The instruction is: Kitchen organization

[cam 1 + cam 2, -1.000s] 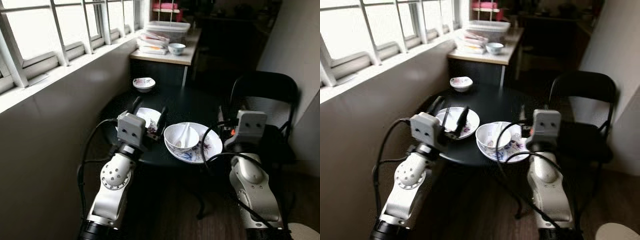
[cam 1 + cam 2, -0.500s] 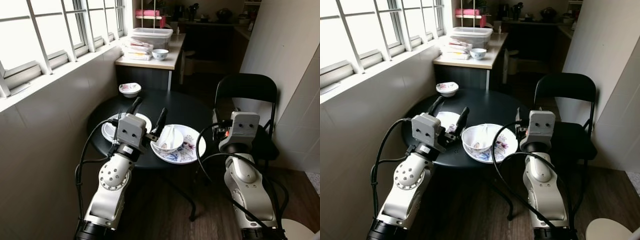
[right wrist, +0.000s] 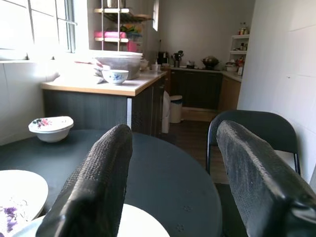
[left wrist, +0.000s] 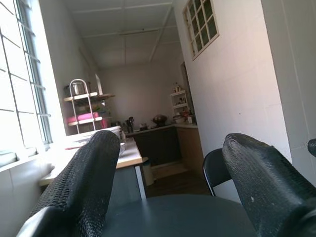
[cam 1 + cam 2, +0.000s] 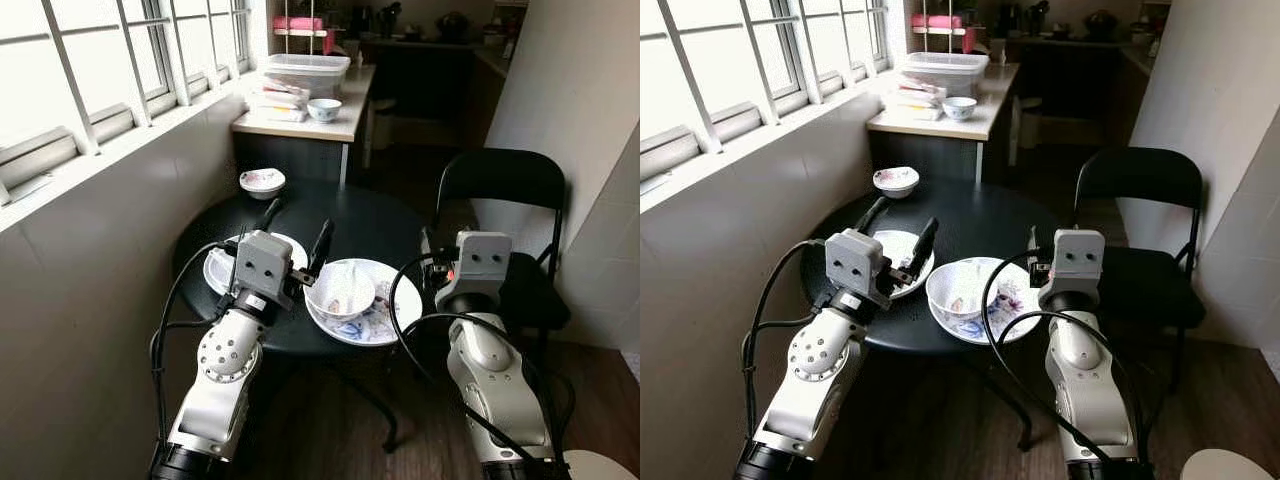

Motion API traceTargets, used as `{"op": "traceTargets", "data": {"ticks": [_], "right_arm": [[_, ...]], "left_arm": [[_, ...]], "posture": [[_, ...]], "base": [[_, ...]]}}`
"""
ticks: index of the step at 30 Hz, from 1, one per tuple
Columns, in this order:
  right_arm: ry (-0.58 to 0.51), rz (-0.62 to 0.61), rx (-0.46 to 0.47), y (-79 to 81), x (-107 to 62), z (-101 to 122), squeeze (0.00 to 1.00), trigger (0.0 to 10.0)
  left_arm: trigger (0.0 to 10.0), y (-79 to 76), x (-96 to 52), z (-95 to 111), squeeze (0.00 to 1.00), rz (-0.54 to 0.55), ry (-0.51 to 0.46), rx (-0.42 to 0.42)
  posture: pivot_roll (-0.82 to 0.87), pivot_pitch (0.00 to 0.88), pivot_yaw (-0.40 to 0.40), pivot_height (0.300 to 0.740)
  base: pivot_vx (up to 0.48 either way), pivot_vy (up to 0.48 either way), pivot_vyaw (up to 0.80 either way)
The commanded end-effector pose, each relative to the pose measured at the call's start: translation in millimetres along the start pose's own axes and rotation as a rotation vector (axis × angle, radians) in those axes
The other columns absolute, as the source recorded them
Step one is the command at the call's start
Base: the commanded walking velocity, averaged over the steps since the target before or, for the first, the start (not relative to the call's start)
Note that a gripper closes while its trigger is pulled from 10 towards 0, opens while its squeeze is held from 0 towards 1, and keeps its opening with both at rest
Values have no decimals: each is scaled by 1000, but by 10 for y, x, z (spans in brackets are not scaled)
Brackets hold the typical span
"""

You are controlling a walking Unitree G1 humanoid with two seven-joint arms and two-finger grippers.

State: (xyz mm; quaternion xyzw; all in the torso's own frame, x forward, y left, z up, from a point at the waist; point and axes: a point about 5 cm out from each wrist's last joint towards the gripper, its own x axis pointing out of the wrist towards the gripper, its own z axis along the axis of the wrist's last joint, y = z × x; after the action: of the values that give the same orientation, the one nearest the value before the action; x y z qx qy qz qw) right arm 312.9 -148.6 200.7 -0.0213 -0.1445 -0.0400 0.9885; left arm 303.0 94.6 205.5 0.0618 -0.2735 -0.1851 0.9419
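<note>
Beside a tiled wall under bright windows stands a round black table (image 5: 370, 215) carrying a large patterned plate (image 5: 385, 318) with a white bowl (image 5: 340, 291) on it, a smaller plate (image 5: 218, 266) to its left, and a small bowl (image 5: 262, 182) at the far edge. The left gripper (image 5: 296, 227) hovers over the smaller plate, fingers spread and empty. The right gripper (image 3: 173, 187) sits at the table's right edge near a black folding chair (image 5: 505, 200), also spread and empty.
</note>
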Motion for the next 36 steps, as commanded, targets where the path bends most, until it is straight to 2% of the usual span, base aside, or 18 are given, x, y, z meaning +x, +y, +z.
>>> {"op": "traceTargets", "data": {"ticks": [1,9,22,24,27,36], "right_arm": [[12,5,-5,8,9,-14,0,10000],[14,5,-6,10,11,-20,0,10000],[22,-17,1,-29,20,-37,0,10000],[86,-40,83,-71,37,-118,0,10000],[156,-44,137,-122,64,-219,0,10000],[370,1,178,-291,173,-559,0,10000]], "left_arm": [[10000,8,-4,-17,0,1,11,-2],[10000,5,-10,19,0,3,-19,-14],[10000,-10,-11,2,0,-6,-13,-14],[10000,-8,-17,-7,0,-6,-9,-11],[10000,-9,-20,-15,0,-5,-4,-9],[10000,-11,-21,-34,0,-5,8,-3]], "posture": [[-6,0,-16,740],[-5,0,-17,740],[-5,0,-19,740],[-5,0,-21,740],[-2,0,-23,740],[1,0,-28,740]], "base": [[259,0,0],[32,0,0],[0,0,0],[0,0,0],[0,0,0],[0,0,0]]}}
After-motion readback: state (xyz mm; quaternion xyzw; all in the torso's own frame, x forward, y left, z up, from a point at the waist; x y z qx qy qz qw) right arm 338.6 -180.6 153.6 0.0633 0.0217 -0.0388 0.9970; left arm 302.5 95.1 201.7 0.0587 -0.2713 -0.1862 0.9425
